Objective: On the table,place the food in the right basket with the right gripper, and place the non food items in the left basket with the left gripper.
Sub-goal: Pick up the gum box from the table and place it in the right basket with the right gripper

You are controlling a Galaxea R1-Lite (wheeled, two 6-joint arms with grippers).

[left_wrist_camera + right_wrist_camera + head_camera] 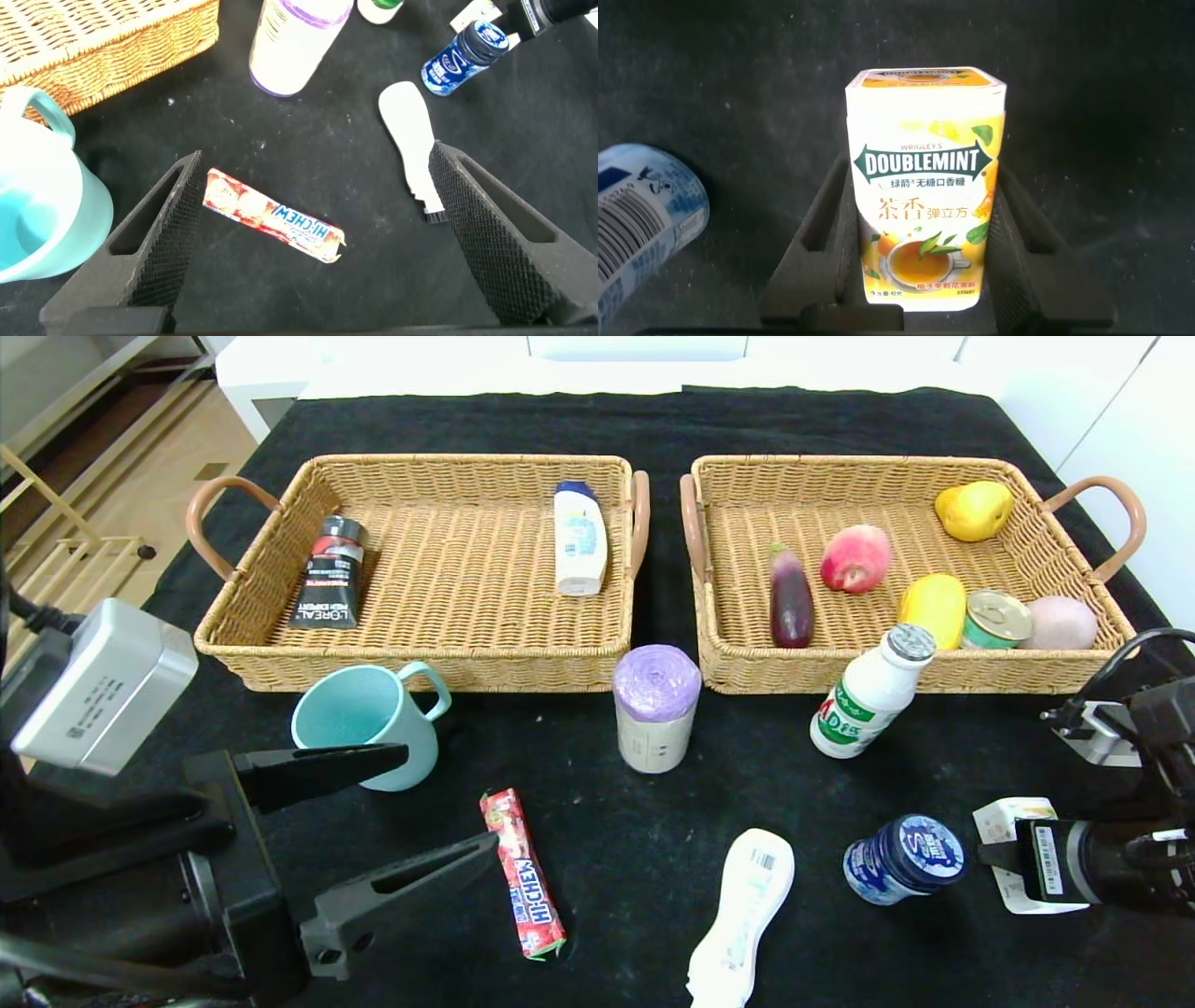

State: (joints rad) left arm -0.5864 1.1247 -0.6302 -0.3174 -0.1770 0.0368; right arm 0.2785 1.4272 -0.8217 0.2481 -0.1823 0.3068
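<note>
The right gripper [920, 280] straddles the Doublemint carton [924, 177], with the lidded jar [904, 859] just to its left and the AD milk bottle [868, 695] beyond that, before the right basket [840, 667]. The left gripper [439, 812] has the mug [364, 723] at its far finger, the Hi-Chew stick [523, 873] just right of it and the curvy brush [742, 915] farther right.

The bench [653, 420] is draped in black cloth, and the rest of the room is placed from it. Beyond its far edge stands low white furniture [597, 359] with flat fronts split by thin seams, brightly and evenly lit. Off the bench's far left corner lies a pale wooden floor [187, 439]. Farther left of that stands a shelving unit [84, 383] with a dark inner shelf and a light frame. Nearer, along the bench's left side, a pale wooden slatted rack [65, 560] stands on the floor. To the bench's right, white panels [1120, 420] run close beside its edge.
</note>
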